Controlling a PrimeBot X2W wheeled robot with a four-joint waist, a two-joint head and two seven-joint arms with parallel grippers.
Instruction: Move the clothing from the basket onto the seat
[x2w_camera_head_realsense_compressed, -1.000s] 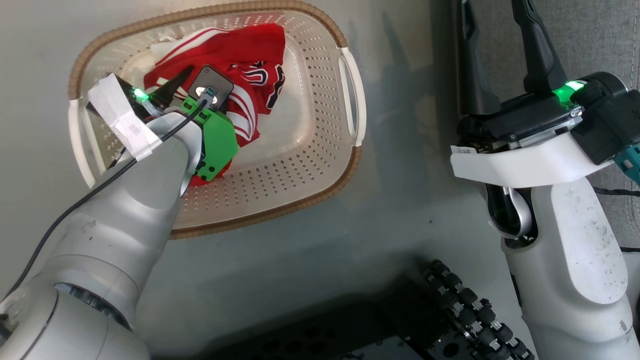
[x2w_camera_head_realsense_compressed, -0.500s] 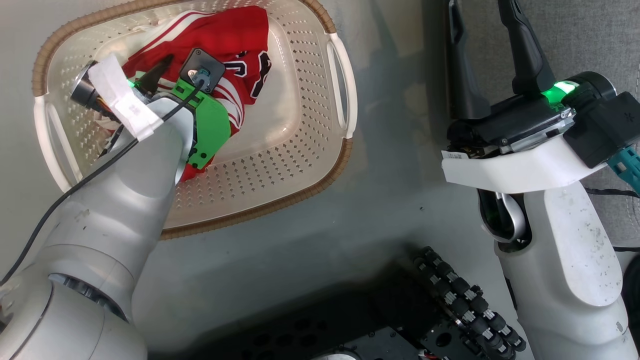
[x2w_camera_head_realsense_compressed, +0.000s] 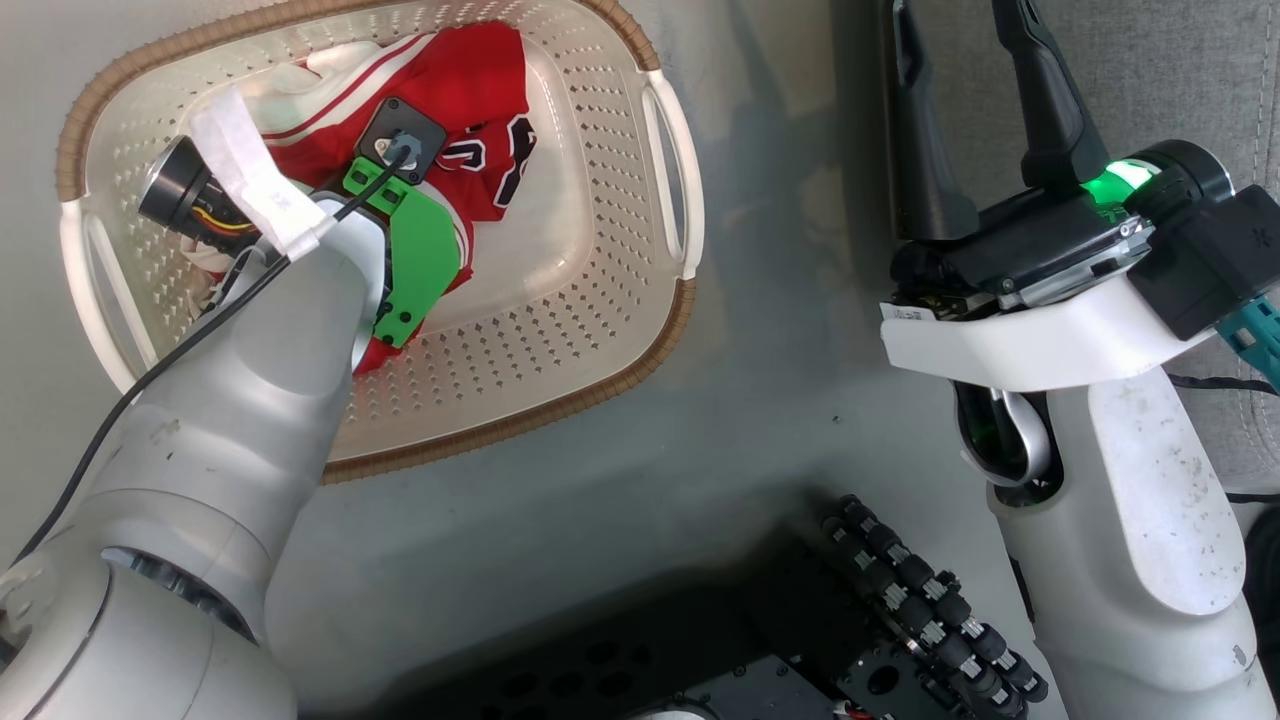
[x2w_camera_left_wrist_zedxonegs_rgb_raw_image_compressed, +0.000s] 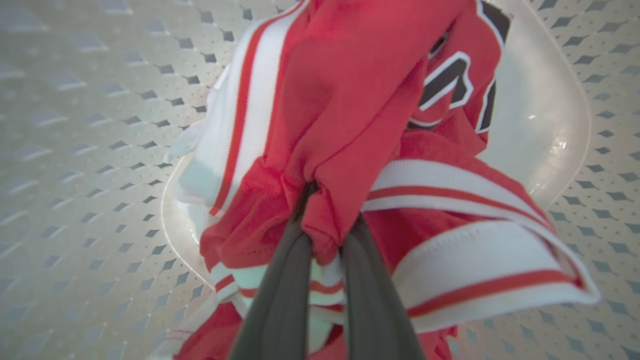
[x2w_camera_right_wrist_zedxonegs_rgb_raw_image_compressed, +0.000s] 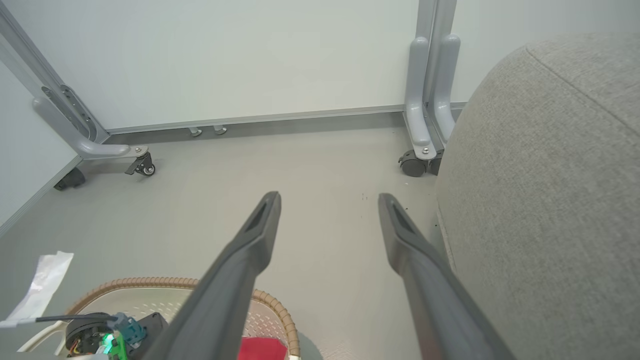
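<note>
Grips clothing (x2w_camera_left_wrist_zedxonegs_rgb_raw_image_compressed: 350, 100) in clamped left pincer (x2w_camera_left_wrist_zedxonegs_rgb_raw_image_compressed: 327, 220), baring more white lining (x2w_camera_head_realsense_compressed: 290, 85) than before; fingertips (x2w_camera_left_wrist_zedxonegs_rgb_raw_image_compressed: 300, 235) buried in fabric. Holds right pincer (x2w_camera_right_wrist_zedxonegs_rgb_raw_image_compressed: 328, 196) apart beside seat (x2w_camera_right_wrist_zedxonegs_rgb_raw_image_compressed: 550, 175).

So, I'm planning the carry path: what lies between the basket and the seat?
Only bare grey floor lies between the basket and the seat, as the head view shows; the right end effector hangs open above that stretch.

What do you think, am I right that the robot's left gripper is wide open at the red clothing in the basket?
Not wide open. The left wrist view shows the left gripper shut on a fold of the red clothing, down in the basket.
</note>
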